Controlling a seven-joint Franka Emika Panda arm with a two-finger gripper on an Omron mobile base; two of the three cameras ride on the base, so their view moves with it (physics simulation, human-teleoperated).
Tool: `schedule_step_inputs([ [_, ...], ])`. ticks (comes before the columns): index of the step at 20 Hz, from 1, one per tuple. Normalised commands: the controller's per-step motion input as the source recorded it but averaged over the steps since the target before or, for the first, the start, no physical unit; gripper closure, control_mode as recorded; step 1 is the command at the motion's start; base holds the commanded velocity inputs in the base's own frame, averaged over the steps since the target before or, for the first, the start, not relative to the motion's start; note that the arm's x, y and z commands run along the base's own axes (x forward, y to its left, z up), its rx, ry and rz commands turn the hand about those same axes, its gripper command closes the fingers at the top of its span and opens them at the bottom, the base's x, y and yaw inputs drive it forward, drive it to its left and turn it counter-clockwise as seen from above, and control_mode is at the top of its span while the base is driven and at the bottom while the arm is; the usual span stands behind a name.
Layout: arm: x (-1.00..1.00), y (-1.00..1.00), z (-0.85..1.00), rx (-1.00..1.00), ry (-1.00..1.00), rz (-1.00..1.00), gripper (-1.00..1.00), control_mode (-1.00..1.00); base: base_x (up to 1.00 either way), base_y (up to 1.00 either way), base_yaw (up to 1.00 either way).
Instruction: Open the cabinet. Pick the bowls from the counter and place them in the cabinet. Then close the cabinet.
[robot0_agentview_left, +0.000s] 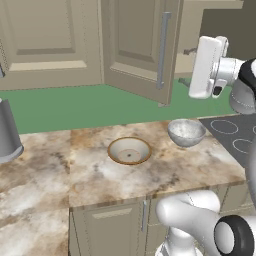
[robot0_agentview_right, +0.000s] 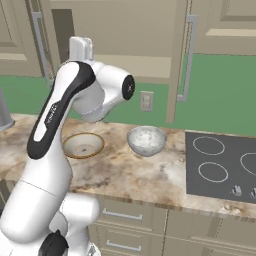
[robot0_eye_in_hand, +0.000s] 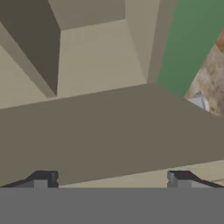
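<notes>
Open cabinet (robot0_agentview_left: 142, 45) doors above bowls (robot0_agentview_left: 129, 150)

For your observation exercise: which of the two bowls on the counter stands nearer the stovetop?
The mottled grey-white bowl; the cream, orange-rimmed bowl sits farther from the stovetop.

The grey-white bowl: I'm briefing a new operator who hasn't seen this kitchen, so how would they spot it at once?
Find the marbled counter beside the dark stovetop. Two bowls sit there; the grey-white bowl is the one nearer the stovetop. Unlike the cream bowl with its orange-brown rim, it is mottled grey-white, with no coloured rim.
</notes>
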Motion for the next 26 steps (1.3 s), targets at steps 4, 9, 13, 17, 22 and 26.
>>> schedule_step_inputs([
  [4,0.41,0.17,-0.19,0.00,-0.02,0.00,-1.00,-1.00,0.00,0.00,0.00],
  [9,0.45,0.10,-0.13,0.00,-0.01,0.00,-1.00,-1.00,0.00,0.00,0.00],
  [13,0.11,0.24,-0.01,0.00,0.00,0.04,-1.00,-1.00,0.00,0.00,0.00],
  [17,-0.24,0.58,0.00,0.00,0.00,0.13,-1.00,-1.00,0.00,0.00,0.00],
  [22,-0.33,0.70,0.00,0.05,0.04,0.16,-1.00,-1.00,0.00,0.00,0.00],
  [26,-0.43,0.73,0.00,0.11,0.05,0.15,-1.00,-1.00,0.00,0.00,0.00],
])
